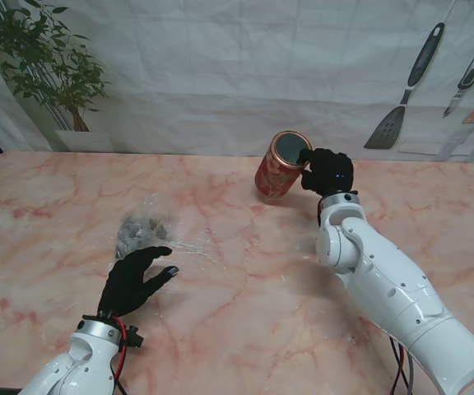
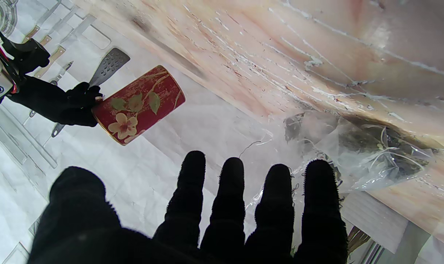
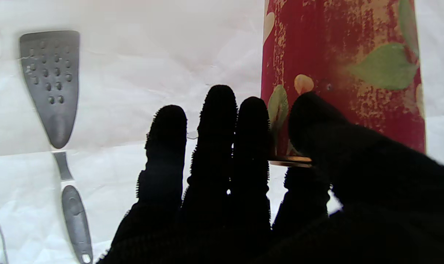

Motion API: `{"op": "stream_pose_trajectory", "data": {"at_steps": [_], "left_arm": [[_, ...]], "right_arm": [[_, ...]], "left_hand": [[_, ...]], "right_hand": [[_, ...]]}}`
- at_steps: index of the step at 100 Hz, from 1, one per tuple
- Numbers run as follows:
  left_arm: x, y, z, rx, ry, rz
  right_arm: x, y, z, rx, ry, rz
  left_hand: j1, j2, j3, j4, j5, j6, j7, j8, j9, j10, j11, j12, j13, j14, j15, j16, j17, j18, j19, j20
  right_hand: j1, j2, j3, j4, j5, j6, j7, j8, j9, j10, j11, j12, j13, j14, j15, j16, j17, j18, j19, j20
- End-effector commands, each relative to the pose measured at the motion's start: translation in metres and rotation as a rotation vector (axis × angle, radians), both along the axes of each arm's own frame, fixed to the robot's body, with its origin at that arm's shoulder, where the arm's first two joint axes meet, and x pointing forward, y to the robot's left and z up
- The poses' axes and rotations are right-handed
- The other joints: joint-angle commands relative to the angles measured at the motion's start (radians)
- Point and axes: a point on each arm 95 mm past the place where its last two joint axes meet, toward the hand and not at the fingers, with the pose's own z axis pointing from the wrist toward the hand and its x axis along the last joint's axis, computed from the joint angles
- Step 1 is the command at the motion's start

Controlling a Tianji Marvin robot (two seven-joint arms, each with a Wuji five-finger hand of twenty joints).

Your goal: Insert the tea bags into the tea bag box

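Nearest, the left hand (image 1: 134, 280) lay open beside the bag of tea bags (image 1: 145, 230). Farther off, the right hand (image 1: 327, 171) pinched the tilted red box (image 1: 281, 164). No tea bags looked packed yet.

The right hand (image 1: 329, 171) grips the tilted red tea bag box (image 1: 282, 165) while the left hand (image 1: 132, 278) lies spread beside the bag of tea bags (image 1: 144, 230).
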Motion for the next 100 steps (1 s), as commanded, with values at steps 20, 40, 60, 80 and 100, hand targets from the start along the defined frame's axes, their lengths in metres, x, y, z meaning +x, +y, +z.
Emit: {"op": "stream_pose_trajectory", "data": {"at_steps": [20,40,60,80,100], "left_arm": [[-0.001,-0.002,0.0,0.002,0.001,-0.009],[-0.001,-0.002,0.0,0.0,-0.002,-0.009],[-0.001,-0.002,-0.001,-0.001,-0.001,-0.008],[-0.002,-0.002,-0.001,-0.005,0.0,-0.008],[-0.001,-0.003,-0.002,-0.008,-0.003,-0.011]], "right_arm": [[-0.006,0.027,-0.002,0.044,0.003,0.104],[-0.01,0.039,-0.006,0.034,0.022,0.165],[-0.014,0.044,-0.005,0.004,0.052,0.211],[-0.019,0.04,0.006,-0.055,0.098,0.236],[-0.021,0.035,0.015,-0.118,0.126,0.237]], "left_hand": [[-0.022,0.035,-0.009,-0.03,0.004,-0.022,-0.002,0.006,0.005,-0.027,-0.007,0.009,0.015,-0.025,-0.015,0.006,-0.007,-0.011,-0.003,-0.003],[-0.021,0.035,-0.009,-0.029,0.005,-0.023,-0.002,0.007,0.003,-0.028,-0.008,0.009,0.016,-0.025,-0.015,0.006,-0.006,-0.011,-0.002,-0.003],[-0.022,0.036,-0.009,-0.029,0.006,-0.022,-0.002,0.007,0.003,-0.028,-0.008,0.009,0.016,-0.025,-0.015,0.006,-0.006,-0.011,-0.002,-0.003],[-0.023,0.036,-0.01,-0.03,0.006,-0.023,-0.002,0.007,0.003,-0.028,-0.008,0.008,0.016,-0.025,-0.015,0.006,-0.006,-0.012,-0.002,-0.003],[-0.022,0.036,-0.009,-0.029,0.006,-0.022,-0.003,0.006,0.003,-0.028,-0.008,0.008,0.016,-0.025,-0.015,0.006,-0.007,-0.011,-0.003,-0.003]], "right_hand": [[0.025,0.02,0.015,-0.031,0.055,-0.002,0.077,0.001,0.004,-0.055,-0.001,0.017,0.018,-0.01,0.018,0.005,-0.006,-0.022,0.027,-0.008],[0.025,0.024,0.009,-0.03,0.054,0.0,0.075,0.0,0.004,-0.057,-0.003,0.022,0.018,-0.011,0.018,0.005,-0.008,-0.027,0.027,-0.009],[0.026,0.03,0.003,-0.029,0.052,0.001,0.072,-0.001,0.004,-0.056,-0.004,0.027,0.018,-0.009,0.019,0.006,-0.009,-0.022,0.027,-0.008],[0.033,0.035,-0.009,-0.027,0.05,0.001,0.07,-0.001,0.006,-0.053,-0.006,0.033,0.016,-0.009,0.021,0.007,-0.013,-0.017,0.029,-0.007],[0.035,0.041,-0.019,-0.025,0.047,0.001,0.067,-0.002,0.003,-0.055,-0.011,0.04,0.013,-0.011,0.02,0.008,-0.015,-0.019,0.027,-0.008]]}}
